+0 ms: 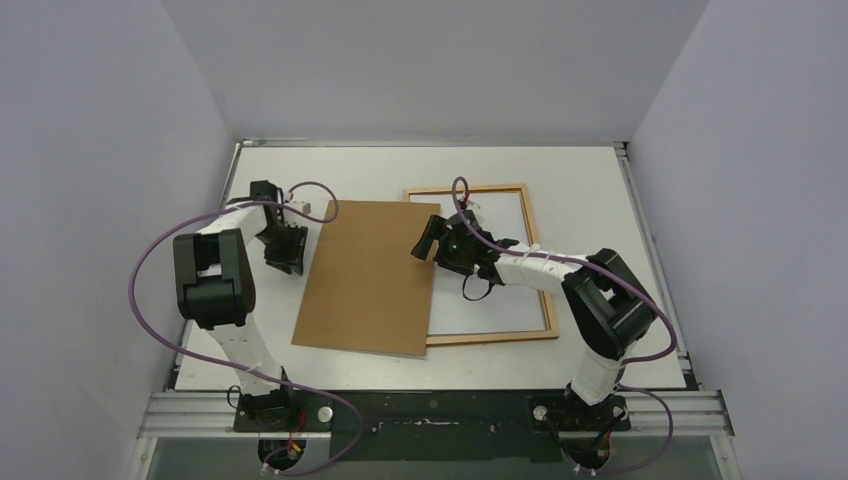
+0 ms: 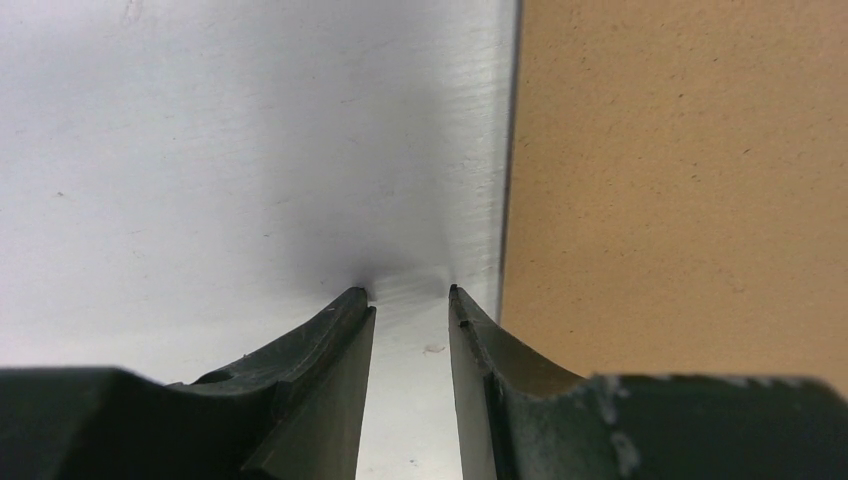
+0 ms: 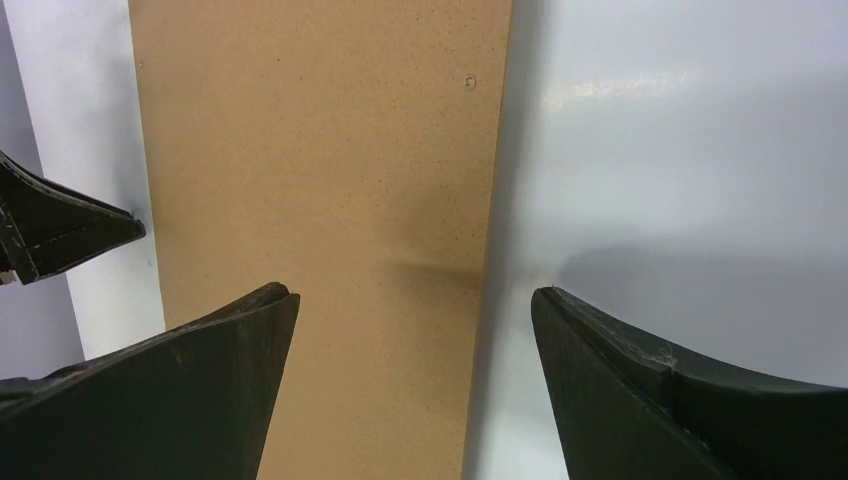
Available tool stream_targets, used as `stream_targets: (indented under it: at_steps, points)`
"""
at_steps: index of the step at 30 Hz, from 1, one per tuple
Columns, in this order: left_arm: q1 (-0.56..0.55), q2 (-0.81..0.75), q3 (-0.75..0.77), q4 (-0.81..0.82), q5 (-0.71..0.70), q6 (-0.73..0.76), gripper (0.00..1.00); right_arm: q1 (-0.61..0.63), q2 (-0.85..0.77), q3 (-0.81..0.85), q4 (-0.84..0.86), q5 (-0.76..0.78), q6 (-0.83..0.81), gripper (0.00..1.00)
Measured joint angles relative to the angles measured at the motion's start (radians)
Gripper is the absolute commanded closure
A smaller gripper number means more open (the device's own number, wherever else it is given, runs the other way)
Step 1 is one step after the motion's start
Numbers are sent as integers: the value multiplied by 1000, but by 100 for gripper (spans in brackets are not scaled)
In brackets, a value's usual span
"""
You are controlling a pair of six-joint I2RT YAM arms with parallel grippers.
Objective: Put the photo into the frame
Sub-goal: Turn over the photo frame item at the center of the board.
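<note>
At picture centre, your white table (image 1: 600, 170) between pale walls (image 1: 100, 120) bears a backing sheet (image 1: 370, 275) overlapping the frame (image 1: 495, 187); left gripper (image 2: 408, 292) sits narrowly parted, right gripper (image 3: 412, 292) wide.

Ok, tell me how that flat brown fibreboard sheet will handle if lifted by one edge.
The flat brown fibreboard sheet looks thin yet straight-edged, so it probably stays stiff, perhaps bowing slightly. Large and thin, it is likely light. Its matte surface should grip rather than slip.
</note>
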Motion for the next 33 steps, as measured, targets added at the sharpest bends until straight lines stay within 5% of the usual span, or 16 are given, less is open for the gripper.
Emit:
stream_targets:
  at_steps: [33]
  points:
    - [-23,24,31,-13,26,-8,71,26,65,-1,109,-71,87,23]
